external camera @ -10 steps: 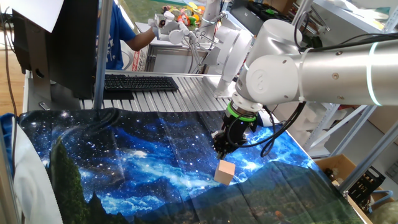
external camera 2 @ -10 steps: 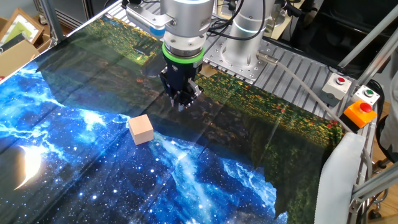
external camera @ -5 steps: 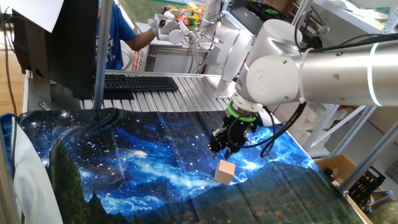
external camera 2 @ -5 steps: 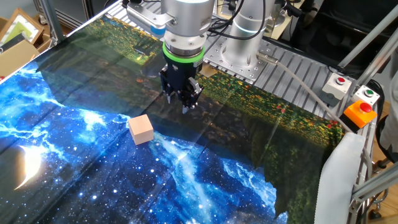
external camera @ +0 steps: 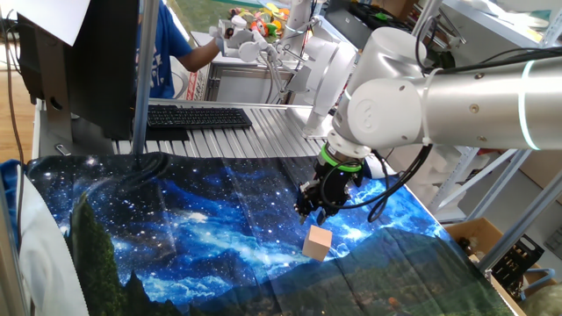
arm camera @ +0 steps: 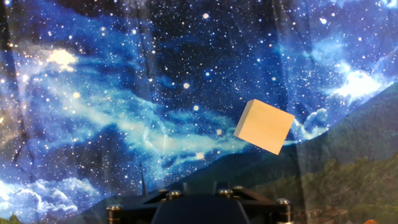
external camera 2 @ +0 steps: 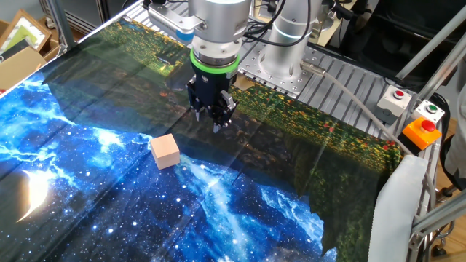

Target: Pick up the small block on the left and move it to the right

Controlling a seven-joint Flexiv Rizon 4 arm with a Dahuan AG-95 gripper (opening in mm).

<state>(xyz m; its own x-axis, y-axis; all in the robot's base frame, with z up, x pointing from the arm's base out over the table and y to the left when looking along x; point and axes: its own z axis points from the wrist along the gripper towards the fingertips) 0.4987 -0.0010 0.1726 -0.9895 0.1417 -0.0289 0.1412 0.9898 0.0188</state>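
The small block (external camera: 317,242) is a plain light tan wooden cube lying on the starry blue cloth (external camera: 176,237). It also shows in the other fixed view (external camera 2: 165,151) and in the hand view (arm camera: 264,126), right of centre. My gripper (external camera: 313,211) hangs just above the cloth, a short way behind the block and apart from it. In the other fixed view the gripper (external camera 2: 209,121) stands up and to the right of the block. Its fingers are spread and hold nothing. The hand view shows only the gripper's dark base, not the fingertips.
A black keyboard (external camera: 198,117) and a monitor (external camera: 88,61) stand behind the cloth. A person in blue (external camera: 167,44) is at the back. Red (external camera 2: 395,94), green (external camera 2: 431,110) and orange (external camera 2: 422,131) buttons sit at the table's edge. The arm's base (external camera 2: 284,51) is behind the gripper.
The gripper's fingers have spread apart from a closed point one second ago. The hand has barely shifted. The block has not moved.
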